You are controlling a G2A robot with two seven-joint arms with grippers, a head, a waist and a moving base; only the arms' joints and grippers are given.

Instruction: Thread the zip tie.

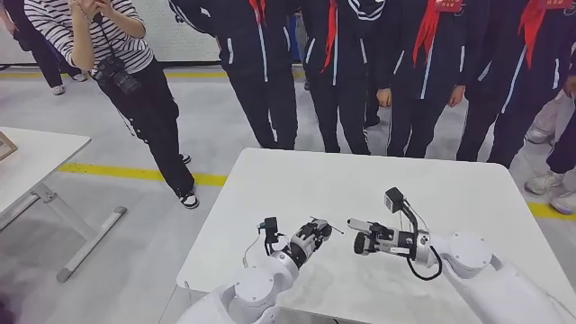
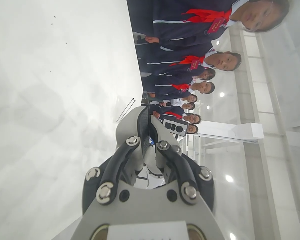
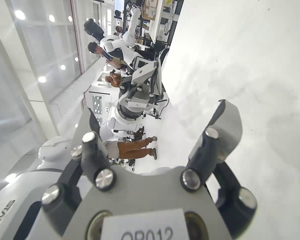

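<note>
Pinching zip tie (image 1: 331,227), left gripper (image 2: 147,111) clamped; right gripper (image 3: 157,107) spread wide over table (image 1: 270,189).

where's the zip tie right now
In the top view the zip tie sticks out from the tips of the left gripper, over the near middle of the white table, pointing toward the open right gripper.

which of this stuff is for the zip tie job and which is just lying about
For the job:
zip ties
left gripper, shut
right gripper, open

Just there:
table under it all
side table across the floor
</note>
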